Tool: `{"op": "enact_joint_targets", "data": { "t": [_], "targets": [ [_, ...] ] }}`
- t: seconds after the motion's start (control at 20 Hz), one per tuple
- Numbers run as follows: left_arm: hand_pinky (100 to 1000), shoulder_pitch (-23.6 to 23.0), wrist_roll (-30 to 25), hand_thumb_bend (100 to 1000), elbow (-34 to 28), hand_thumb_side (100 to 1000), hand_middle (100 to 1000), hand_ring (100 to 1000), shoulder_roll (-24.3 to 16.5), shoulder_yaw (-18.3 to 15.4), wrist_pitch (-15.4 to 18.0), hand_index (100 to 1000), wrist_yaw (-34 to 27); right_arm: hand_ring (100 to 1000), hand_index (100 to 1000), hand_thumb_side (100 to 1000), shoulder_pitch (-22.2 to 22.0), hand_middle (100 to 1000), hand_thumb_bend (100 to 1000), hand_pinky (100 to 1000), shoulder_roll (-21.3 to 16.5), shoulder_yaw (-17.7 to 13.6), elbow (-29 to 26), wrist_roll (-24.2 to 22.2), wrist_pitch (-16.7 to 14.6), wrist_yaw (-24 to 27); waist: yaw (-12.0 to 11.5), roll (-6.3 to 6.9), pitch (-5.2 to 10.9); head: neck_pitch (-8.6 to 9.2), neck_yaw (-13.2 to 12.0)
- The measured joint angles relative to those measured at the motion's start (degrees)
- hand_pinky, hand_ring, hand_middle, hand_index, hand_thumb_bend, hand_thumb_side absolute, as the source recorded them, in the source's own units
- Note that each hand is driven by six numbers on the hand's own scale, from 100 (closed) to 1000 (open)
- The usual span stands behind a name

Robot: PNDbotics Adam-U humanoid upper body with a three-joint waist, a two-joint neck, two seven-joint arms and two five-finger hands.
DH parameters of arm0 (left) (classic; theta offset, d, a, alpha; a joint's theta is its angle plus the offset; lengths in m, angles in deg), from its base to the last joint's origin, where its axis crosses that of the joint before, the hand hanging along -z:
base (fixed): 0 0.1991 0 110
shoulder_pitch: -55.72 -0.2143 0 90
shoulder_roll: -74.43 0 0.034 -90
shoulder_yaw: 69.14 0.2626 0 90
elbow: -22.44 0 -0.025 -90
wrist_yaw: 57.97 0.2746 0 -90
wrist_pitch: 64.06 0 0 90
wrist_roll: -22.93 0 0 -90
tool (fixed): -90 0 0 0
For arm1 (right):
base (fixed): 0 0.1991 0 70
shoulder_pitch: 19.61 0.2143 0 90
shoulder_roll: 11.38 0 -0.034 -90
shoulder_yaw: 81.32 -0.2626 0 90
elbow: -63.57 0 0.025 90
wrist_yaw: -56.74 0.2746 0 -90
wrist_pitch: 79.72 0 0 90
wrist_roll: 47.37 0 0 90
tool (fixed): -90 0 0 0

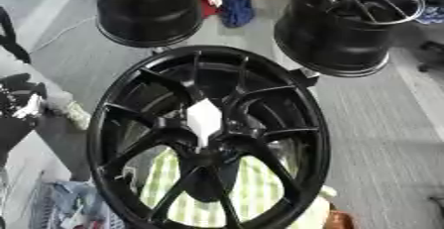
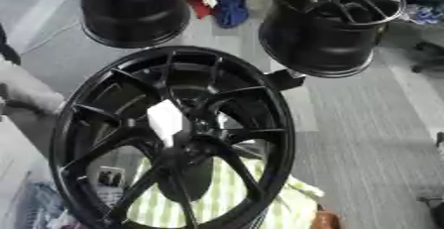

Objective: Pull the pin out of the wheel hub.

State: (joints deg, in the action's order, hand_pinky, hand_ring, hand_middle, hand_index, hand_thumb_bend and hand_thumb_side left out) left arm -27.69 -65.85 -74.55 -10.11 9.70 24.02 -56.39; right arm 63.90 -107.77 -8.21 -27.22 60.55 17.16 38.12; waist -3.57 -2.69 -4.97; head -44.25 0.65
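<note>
- Left hand [image 1: 19,111]: only a black and silver part of it shows at the left edge of the left eye view, about halfway up. It is apart from the wheel, and I cannot tell whether it is open or closed. The right hand shows in neither view.
- Striped cloth [image 1: 251,188]: green and white, seen through the gaps between the lower spokes, behind the wheel.
- Wheel hub [image 1: 314,129]: a large black spoked wheel that stands tilted with its face toward the camera and fills the lower middle of both views.
- Pin [image 1: 204,119]: a white, angular piece that sits at the centre of the wheel hub, where the spokes meet. Nothing touches it.
- Floor [image 1: 381,124]: grey, spreading to the right of the wheel and beyond it.
- Left far wheel [image 1: 147,10]: black, lying on the floor beyond the big wheel.
- Right far wheel [image 1: 347,29]: black, also lying down, with its spokes facing up.
- Red and blue cloth [image 1: 234,2]: lies between the two far wheels.
</note>
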Motion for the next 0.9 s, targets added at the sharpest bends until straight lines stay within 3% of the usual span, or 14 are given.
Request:
{"op": "enact_joint_targets", "data": {
  "t": [0.4,0.45,0.5,0.55,0.6,0.9],
  "targets": [
    [559,0.0,0.09,267,0.0,301,626,603,0.08,0.0,0.07,764,-0.03,656,841,235,0.12,720,248,717,4.46,3.61,-6.61,3.65,-4.54,5.65,-0.34,0.51,-0.03,0.02,-0.02],
    [559,0.0,0.1,267,0.0,301,626,603,0.14,0.0,0.08,764,-0.04,654,840,190,0.01,716,410,716,5.05,4.46,-7.5,3.73,-5.27,6.75,-0.34,0.59,-0.05,0.02,-0.02],
    [559,0.0,0.1,266,0.0,300,627,604,0.3,0.0,0.08,764,-0.06,643,836,229,-0.12,710,233,710,5.56,5.29,-8.31,3.77,-5.97,7.9,-0.33,0.63,-0.05,0.02,-0.01],
    [559,0.0,0.1,266,0.0,300,627,604,0.49,0.01,0.09,764,-0.07,639,835,185,-0.13,703,293,709,6.05,6.15,-9.05,3.72,-6.69,8.96,-0.33,0.64,-0.05,0.02,0.03],
    [559,0.0,0.09,266,0.0,300,627,604,0.55,0.02,0.09,764,-0.07,637,833,226,-0.12,702,228,709,6.52,7.04,-9.72,3.58,-7.33,10.17,-0.34,0.65,-0.05,0.02,0.07],
    [558,0.0,0.09,263,0.0,298,625,603,0.74,0.03,0.11,762,-0.1,622,823,223,1.04,692,200,701,9.28,11.38,-10.39,0.81,-9.36,12.7,-0.41,1.11,-0.05,0.03,0.22]
  ]
}}
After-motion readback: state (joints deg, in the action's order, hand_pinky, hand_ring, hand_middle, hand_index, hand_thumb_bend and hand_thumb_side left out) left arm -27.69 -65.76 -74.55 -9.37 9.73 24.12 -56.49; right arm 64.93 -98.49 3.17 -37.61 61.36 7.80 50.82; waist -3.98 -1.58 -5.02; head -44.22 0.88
